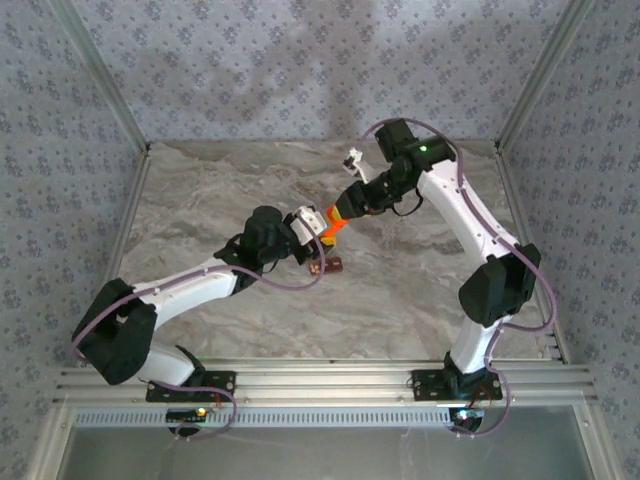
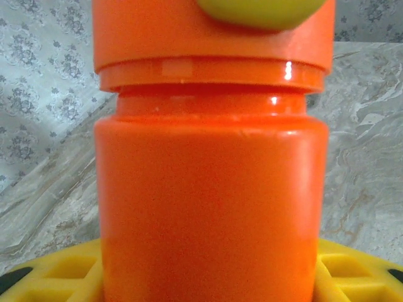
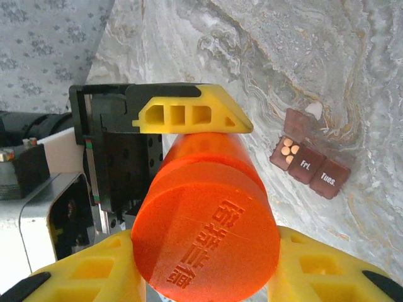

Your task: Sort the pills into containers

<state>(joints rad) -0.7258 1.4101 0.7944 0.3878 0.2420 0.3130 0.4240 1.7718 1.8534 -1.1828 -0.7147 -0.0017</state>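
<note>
Left fingers (image 2: 56,277) were found clamped on the orange pill bottle (image 2: 208,207), right fingers (image 3: 315,270) on its cap (image 3: 204,239). Uncapping was judged in hand; a twist-off was required next.

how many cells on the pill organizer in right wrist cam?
3. Open cell holding orange pills at one end, Fri. cell in the middle, Tues. cell at the other end; none seems hidden.
</note>
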